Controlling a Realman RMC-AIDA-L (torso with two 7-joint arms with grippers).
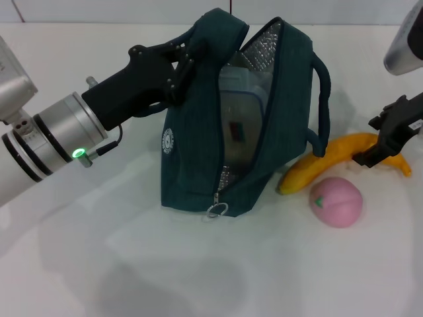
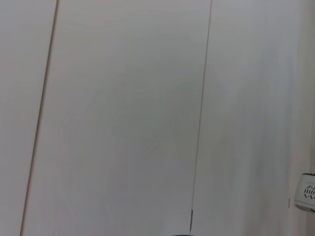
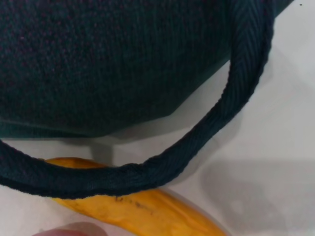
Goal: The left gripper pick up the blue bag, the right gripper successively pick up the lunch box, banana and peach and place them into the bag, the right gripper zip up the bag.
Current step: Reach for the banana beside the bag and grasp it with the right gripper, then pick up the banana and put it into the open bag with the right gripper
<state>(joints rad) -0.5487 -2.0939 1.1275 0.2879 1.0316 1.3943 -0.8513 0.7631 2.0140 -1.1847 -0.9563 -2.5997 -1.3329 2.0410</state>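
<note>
Head view: a white desk (image 1: 132, 264) carries the blue bag (image 1: 198, 158), standing upright near the middle with its zipper open and silver lining showing. The left hand (image 1: 184, 58), reaching in from the left on a silver wrist with a green light, is clamped on the bag's upper left edge, holding the mouth apart. Inside the opening the lunch box (image 1: 241, 119) stands on edge; only part of its clear lid and small red label can be seen, the rest being hidden by the bag's walls. Just right of the bag lies the banana (image 1: 330, 162), its near end just short of the bag's base. The peach (image 1: 337, 201) sits just in front of the banana. The right hand (image 1: 390, 142) is at the picture's right edge, over the banana's far end; it is cut off, but it is open.

Left wrist view: only pale panelled surface, with a small white object (image 2: 306, 191) at the edge.

Right wrist view: very close dark bag fabric, a looping cord handle (image 3: 197, 142) crossing over the banana, and a sliver of peach at the lower edge.
</note>
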